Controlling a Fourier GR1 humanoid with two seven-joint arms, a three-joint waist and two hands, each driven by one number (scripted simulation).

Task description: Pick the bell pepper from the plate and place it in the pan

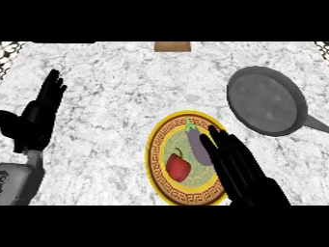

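A red bell pepper (178,167) lies on the left part of a yellow-rimmed plate (157,144) near the counter's front edge. A purple eggplant (196,144) lies beside it on the same plate. My right hand (234,161) hovers over the plate's right side with straight fingers, just right of the eggplant and apart from the pepper. A grey pan (267,101) sits at the back right, its handle (328,129) pointing to the right. My left hand (35,118) rests open at the left, fingers up.
The marble counter (117,87) spreads between my left hand and the plate. A brown block (172,46) sits at the far edge. Patterned floor shows in both upper corners.
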